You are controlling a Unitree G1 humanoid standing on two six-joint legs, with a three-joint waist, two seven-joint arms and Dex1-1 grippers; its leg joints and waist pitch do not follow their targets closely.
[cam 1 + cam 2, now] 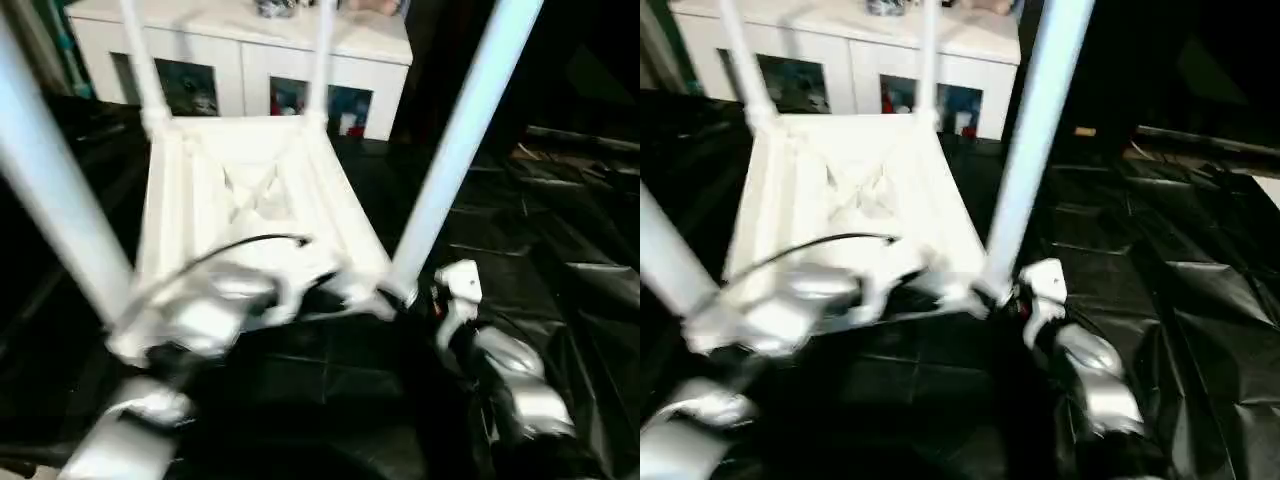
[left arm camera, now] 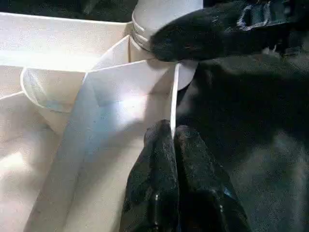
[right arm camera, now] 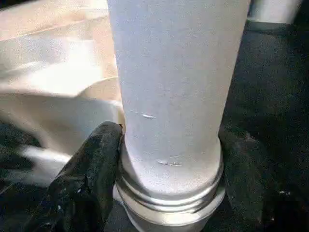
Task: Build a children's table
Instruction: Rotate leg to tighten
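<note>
All four legs stand in the upturned children's table (image 1: 250, 190); left gripper (image 2: 173, 140) pinches its rim, right gripper (image 3: 169, 154) clasps the near right leg (image 1: 455, 150), probably seating it.

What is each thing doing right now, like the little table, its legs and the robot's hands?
Table: upside down on the black cloth, ribbed underside up.
Legs: all four standing up in the corner sockets.
Left gripper: shut, pinching the table's thin edge.
Right gripper: fingers around the near right leg's base.
Cabinet: doors closed.
</note>
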